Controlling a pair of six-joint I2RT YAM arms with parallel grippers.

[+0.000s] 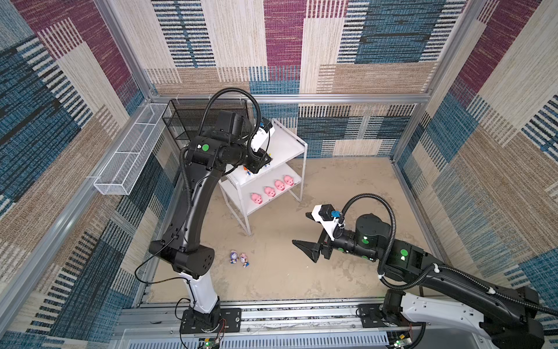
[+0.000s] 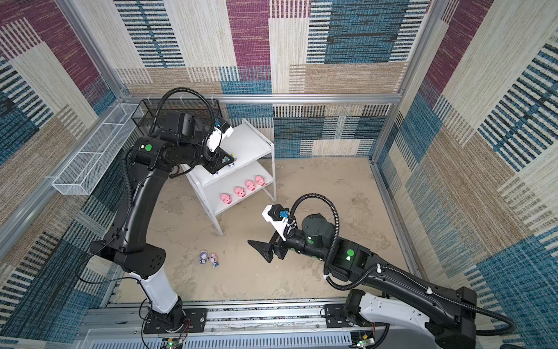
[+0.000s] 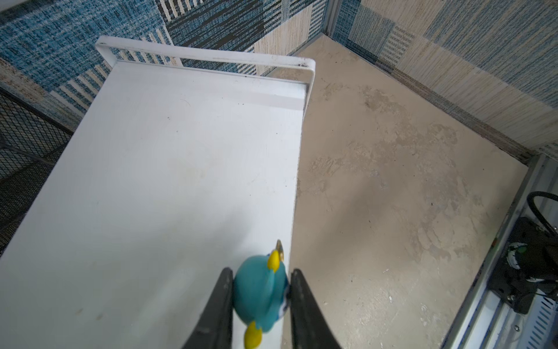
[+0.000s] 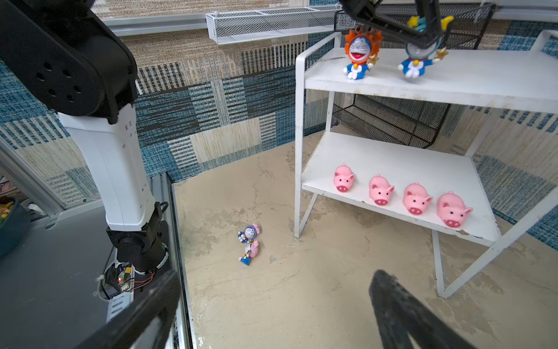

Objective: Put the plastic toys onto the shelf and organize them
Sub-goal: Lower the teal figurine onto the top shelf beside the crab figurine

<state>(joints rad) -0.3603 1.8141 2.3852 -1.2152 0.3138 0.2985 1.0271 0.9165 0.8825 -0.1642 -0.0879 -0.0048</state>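
Both top views: left pincer over white shelf top board, far left; right pincer gaping wide, empty, above worktop.
Left wrist: narrowly parted fingers clamp blue-hooded figurine at board's edge.
Right wrist: orange-hooded figurine stands beside it; four pink pigs line lower board; purple-hooded figurine and pink-hooded figurine lie on worktop, near left.
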